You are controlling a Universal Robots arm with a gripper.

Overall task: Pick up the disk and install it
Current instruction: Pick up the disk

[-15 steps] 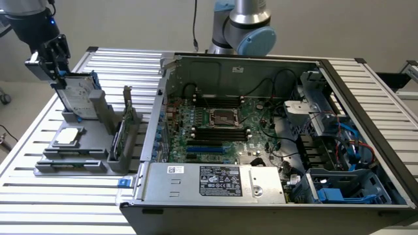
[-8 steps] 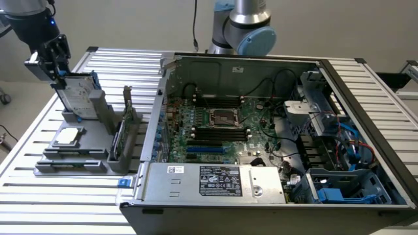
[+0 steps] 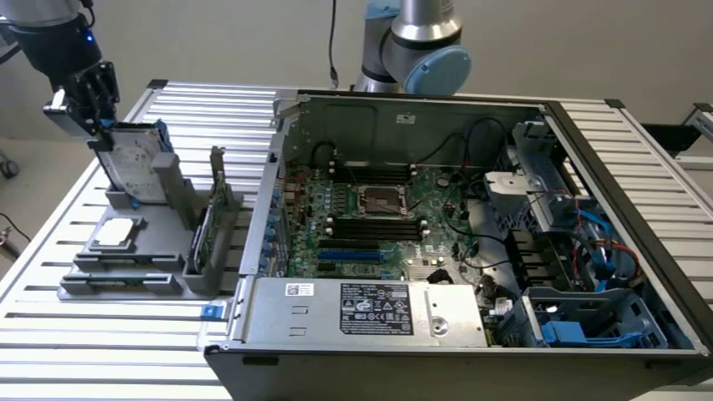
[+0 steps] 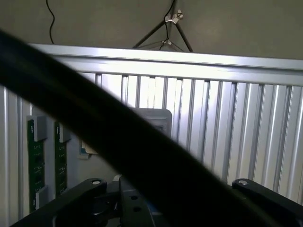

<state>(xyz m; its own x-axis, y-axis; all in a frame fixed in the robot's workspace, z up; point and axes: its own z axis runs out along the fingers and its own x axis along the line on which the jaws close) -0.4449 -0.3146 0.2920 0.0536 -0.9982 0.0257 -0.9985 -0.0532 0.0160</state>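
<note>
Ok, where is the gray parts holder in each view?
Exterior view: the gray parts holder stands on the slatted table, at the exterior view's left of the open computer case, carrying the disk and green circuit card.
Wrist view: its gray plate sits behind the dark cable, beside green circuit card edges.
Shared landmark: the slatted table.

Counter [image 3: 100,334]: silver ribbed aluminium slats, spans exterior view from 7 o'clock round to 3 o'clock.
Wall [image 3: 223,42]: plain, pale grey-beige, across 10 to 2 o'clock.
Black cable [image 3: 332,42]: hangs down wall at 12 o'clock.
Floor [image 3: 28,196]: pale strip at 9 o'clock, beside counter edge.
Dark block [image 3: 669,134]: past counter edge at 3 o'clock; identity unclear.
Wrist view: tripod legs [image 4: 163,35] with white clip, against wall beyond counter far rail.
Light: even, diffuse; soft sheen on slats.
</note>
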